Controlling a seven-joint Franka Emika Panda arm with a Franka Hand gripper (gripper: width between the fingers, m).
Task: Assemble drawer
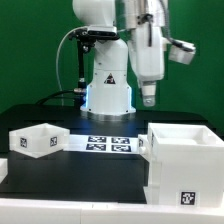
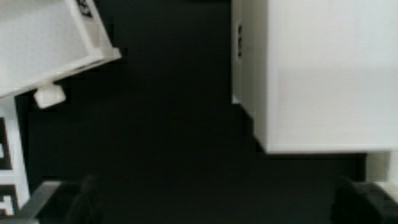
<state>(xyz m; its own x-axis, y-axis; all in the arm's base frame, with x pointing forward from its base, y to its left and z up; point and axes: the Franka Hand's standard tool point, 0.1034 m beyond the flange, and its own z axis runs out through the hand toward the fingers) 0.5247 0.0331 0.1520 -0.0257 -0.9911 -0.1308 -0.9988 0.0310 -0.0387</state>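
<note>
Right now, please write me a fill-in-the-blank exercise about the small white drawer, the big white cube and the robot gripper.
1. The small shallow white plastic drawer lies at the exterior view's ____ of the flat white marker board.
2. The large white cube-shaped housing stands at the exterior view's ____ of that board.
3. The open two-finger gripper hangs above the black table and holds ____.
Missing words: left; right; nothing.
</note>
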